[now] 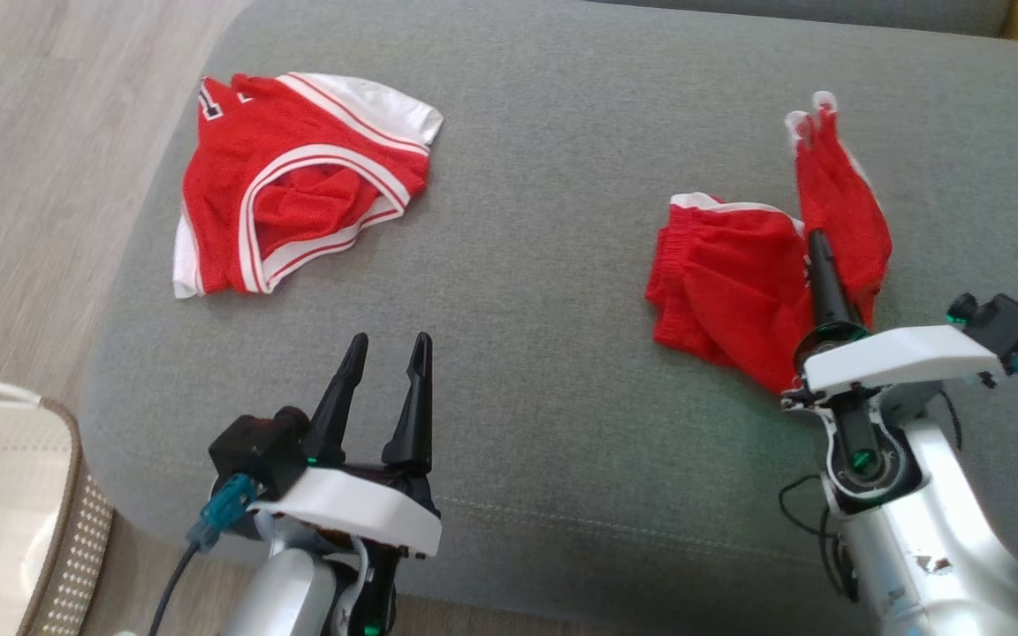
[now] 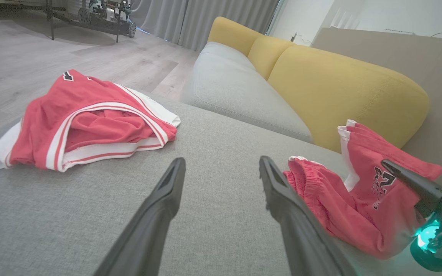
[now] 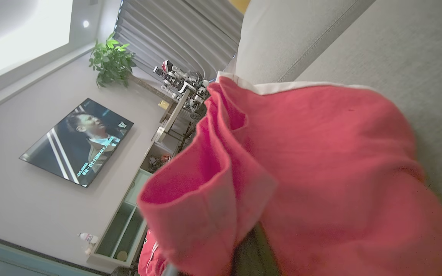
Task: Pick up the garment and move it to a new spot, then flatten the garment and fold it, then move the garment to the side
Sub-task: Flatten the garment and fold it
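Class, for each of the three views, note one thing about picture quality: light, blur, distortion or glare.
Head view: even, soft light, sharp; faint green glow on the sofa by the right hand. Left wrist view: wide-angle stretch, left fingers loom soft-edged; a teal lamp flares. Right wrist view: room tilted, shorts close and blurred, bright panel blown out.

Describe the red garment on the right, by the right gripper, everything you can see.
The red garment looks like knit sports shorts: red cloth, white trim, a gathered elastic band, a black-and-white emblem. It lies crumpled on the grey sofa cushion, with one part raised above the rest. The right gripper is shut on a fold of it.
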